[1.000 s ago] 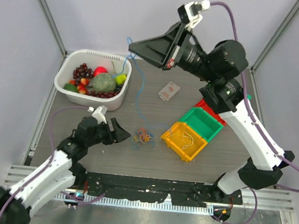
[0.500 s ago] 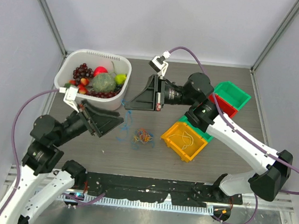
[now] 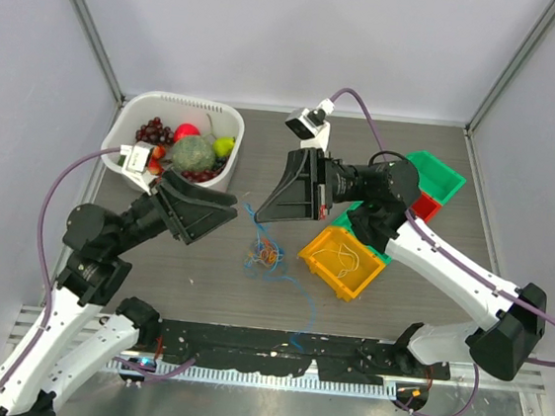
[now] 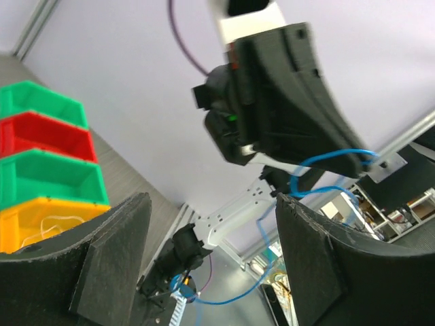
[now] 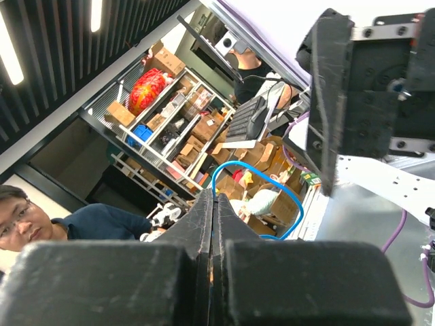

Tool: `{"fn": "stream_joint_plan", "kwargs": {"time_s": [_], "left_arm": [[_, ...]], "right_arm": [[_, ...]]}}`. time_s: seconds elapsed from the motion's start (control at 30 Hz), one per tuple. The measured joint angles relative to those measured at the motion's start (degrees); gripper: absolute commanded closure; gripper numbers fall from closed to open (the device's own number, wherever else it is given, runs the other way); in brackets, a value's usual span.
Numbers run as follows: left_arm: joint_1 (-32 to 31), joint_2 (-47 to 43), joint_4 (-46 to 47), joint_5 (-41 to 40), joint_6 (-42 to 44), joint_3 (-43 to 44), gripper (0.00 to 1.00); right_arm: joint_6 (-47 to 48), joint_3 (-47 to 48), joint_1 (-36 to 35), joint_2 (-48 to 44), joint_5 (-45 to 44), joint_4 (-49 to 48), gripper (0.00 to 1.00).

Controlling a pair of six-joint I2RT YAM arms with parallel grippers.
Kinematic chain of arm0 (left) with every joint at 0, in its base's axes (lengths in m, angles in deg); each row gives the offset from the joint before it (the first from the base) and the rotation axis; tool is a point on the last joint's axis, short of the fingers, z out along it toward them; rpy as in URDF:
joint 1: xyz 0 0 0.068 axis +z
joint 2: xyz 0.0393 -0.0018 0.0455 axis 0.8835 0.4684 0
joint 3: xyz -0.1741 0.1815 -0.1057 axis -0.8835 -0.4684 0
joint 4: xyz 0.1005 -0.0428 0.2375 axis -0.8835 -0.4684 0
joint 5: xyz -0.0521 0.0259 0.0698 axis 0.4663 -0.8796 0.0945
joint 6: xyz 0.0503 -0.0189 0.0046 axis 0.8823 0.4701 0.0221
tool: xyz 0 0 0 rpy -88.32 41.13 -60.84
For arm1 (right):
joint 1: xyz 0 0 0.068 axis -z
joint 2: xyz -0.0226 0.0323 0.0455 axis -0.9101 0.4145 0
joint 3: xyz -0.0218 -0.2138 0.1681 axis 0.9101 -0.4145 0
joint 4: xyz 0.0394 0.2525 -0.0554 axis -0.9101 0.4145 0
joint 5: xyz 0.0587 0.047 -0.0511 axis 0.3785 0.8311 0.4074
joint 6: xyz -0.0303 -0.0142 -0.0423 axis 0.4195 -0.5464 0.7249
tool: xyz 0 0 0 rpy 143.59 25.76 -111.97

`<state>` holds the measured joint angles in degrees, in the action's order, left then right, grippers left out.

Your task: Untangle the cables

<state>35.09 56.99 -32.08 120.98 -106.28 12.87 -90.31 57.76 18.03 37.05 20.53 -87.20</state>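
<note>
We see the right gripper (image 3: 260, 211) clenched on a blue cable (image 4: 332, 157), held up above the surface (image 3: 190, 280). Its wrist view shows the fingers pressed flat together, with a blue loop springing from their tip. The strand drops from there to the small tangle of cables (image 3: 267, 255), blue, orange-yellow and red, which lies on the surface between the two arms. More blue cable trails from the tangle toward the near edge.

The left gripper (image 3: 213, 219) hangs just left of the tangle with its fingers spread wide, and we see nothing between them.

A yellow bin (image 3: 333, 277) sits right of the tangle with a thin white wire (image 3: 348, 258) inside. A white basket (image 3: 186, 188) of fruit stands at the far left.
</note>
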Motion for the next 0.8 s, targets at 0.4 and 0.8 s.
{"fn": "stream_joint_plan", "kwargs": {"time_s": [0.4,0.8], "left_arm": [[-0.02,4.42,11.41,4.5,-4.37,0.85,0.22],[-1.44,10.25,11.91,8.39,-4.15,4.46,0.22]], "right_arm": [[0.72,-2.01,0.35,-0.5,-0.28,1.55,0.99],[2.4,-2.03,0.35,-0.48,-1.77,3.61,0.99]]}}
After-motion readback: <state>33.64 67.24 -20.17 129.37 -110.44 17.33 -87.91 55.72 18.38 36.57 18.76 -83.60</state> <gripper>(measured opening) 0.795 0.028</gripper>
